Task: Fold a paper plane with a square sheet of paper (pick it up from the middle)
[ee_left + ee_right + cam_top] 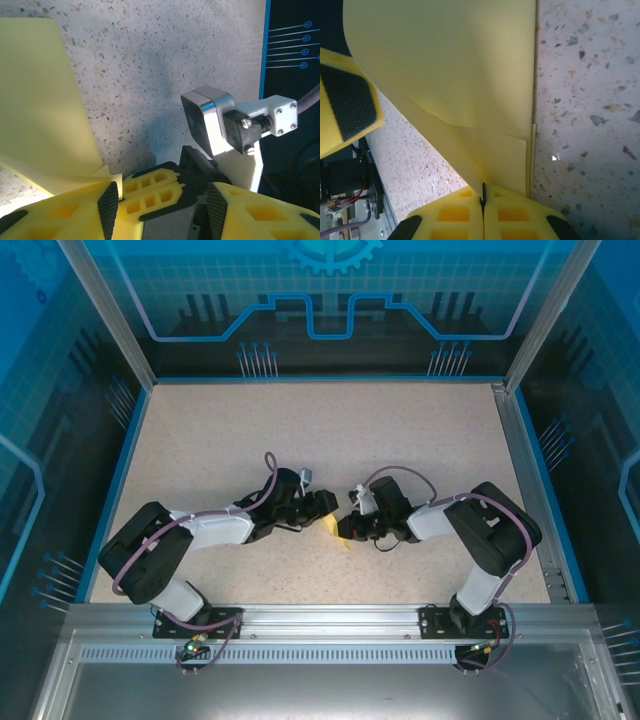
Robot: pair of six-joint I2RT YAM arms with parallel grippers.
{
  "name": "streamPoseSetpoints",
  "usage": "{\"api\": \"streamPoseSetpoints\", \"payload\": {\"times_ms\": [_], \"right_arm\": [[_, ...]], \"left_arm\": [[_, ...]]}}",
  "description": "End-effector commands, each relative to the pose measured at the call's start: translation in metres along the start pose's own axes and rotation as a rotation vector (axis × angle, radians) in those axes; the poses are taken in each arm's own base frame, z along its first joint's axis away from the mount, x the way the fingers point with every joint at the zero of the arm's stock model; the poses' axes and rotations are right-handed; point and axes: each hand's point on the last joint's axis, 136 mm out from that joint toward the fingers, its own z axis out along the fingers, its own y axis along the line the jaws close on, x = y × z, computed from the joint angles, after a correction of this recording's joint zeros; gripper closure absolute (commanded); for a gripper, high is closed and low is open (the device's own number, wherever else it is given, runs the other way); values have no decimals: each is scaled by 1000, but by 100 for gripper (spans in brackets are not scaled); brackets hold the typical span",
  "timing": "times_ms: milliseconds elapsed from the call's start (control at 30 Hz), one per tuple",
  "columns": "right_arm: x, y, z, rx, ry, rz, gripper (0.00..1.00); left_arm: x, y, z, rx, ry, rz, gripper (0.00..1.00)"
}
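Top external view shows us both arms reaching inward, so that the left claw [326, 508] and the right claw [348, 529] meet near the middle of the speckled surface [300, 420]. Between them we see a small patch of the square sheet of paper [331, 527], pale yellow, just beside the right claw's tip.

From the left wrist we see the left claw spread. Its two yellow fingers stand well apart, black pads [108, 202] facing each other, not closed on the sheet. In the gap sit the right claw's fingertips, pressed together, with the right arm's wrist camera [212, 125] above them. The paper lies at the left of this view, a broad sheet tilted up from the surface. Its folded lower edge runs down to the right claw's tips and touches the top corner of the nearer finger.

From the right wrist we see the right claw pinching the paper. Its two yellow fingers meet along a thin dark seam, and the sheet comes out of that seam. The paper rises away from the claw and curves over, with layers showing along its straight right edge. One finger of the left claw shows at the left edge, its pad turned towards the sheet; we cannot tell whether it touches.
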Motion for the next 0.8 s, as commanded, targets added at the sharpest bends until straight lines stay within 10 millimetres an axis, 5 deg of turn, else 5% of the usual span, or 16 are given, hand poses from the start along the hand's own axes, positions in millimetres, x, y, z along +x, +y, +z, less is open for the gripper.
{"api": "streamPoseSetpoints", "payload": {"times_ms": [0,767], "right_arm": [[-8,10,-5,-36,-15,18,95],[-4,0,-9,50,17,22,84]], "left_arm": [[-3,-10,8,32,5,35,46],[-14,28,25,-134,-39,22,48]]}}
